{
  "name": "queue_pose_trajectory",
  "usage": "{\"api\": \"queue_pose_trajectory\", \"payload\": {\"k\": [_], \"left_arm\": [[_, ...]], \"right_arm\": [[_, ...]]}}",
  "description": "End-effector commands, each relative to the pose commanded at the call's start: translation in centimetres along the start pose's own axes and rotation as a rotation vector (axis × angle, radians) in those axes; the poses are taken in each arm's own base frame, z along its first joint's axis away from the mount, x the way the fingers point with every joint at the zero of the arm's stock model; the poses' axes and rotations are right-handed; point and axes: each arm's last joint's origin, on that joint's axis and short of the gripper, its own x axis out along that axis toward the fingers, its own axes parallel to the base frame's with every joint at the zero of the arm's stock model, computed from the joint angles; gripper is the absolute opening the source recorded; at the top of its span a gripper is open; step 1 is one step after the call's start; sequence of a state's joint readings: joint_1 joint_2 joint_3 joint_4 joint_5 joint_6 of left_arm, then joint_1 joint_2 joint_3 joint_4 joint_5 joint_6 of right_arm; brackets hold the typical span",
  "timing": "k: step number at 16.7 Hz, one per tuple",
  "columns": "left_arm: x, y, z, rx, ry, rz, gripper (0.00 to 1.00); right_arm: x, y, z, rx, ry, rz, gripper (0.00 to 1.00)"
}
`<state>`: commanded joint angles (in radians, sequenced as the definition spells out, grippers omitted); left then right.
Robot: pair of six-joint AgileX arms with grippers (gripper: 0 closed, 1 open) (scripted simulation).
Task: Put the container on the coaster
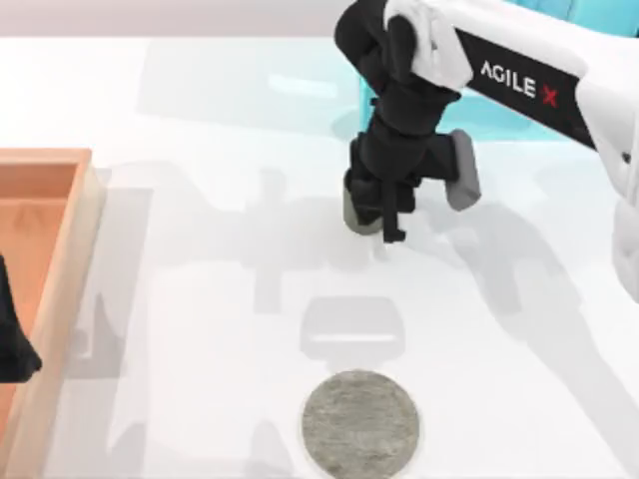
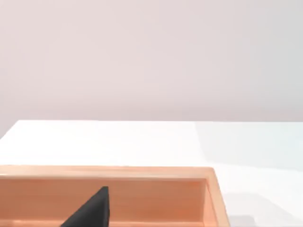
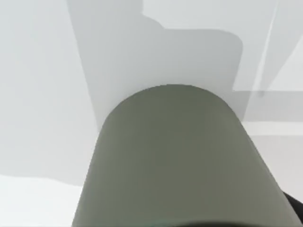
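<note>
The container (image 1: 351,208), a small olive-grey cup, hangs upright in my right gripper (image 1: 382,218), which is shut on it above the table's back middle. Its shadow falls on the table well in front of it. In the right wrist view the container's matte wall (image 3: 175,161) looms close, with white table beyond it. The coaster (image 1: 360,422), a speckled grey disc, lies flat near the front edge, well forward of the cup and nearly in line with it. My left gripper (image 1: 10,344) is parked at the left edge over the wooden tray.
A large orange-brown wooden tray (image 1: 70,249) runs along the left side, and its far wall (image 2: 142,189) appears in the left wrist view. A translucent teal box (image 1: 504,118) stands at the back right, behind my right arm. White table lies between cup and coaster.
</note>
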<state>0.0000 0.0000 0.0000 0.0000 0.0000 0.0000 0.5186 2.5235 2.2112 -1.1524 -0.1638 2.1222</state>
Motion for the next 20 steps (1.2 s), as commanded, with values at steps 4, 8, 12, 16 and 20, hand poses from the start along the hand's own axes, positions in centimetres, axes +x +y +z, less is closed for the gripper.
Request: {"api": "queue_pose_trajectory", "payload": {"k": [4, 8, 12, 16, 20], "left_arm": [[0.0, 0.0, 0.0, 0.0, 0.0, 0.0, 1.0], [0.0, 0.0, 0.0, 0.0, 0.0, 0.0, 1.0], [0.0, 0.0, 0.0, 0.0, 0.0, 0.0, 1.0], [0.0, 0.0, 0.0, 0.0, 0.0, 0.0, 1.0], [0.0, 0.0, 0.0, 0.0, 0.0, 0.0, 1.0]], "right_arm": [[-0.1, -0.1, 0.1, -0.009, -0.002, -0.002, 0.0], [-1.2, -1.9, -0.5, -0.171, -0.019, -0.028, 0.0], [-3.0, -5.4, -1.7, -0.497, -0.04, -0.076, 0.0], [-4.8, -10.0, -2.5, -0.935, -0.053, -0.147, 0.0], [-6.1, -14.3, -2.6, -1.318, -0.052, -0.236, 0.0]]}}
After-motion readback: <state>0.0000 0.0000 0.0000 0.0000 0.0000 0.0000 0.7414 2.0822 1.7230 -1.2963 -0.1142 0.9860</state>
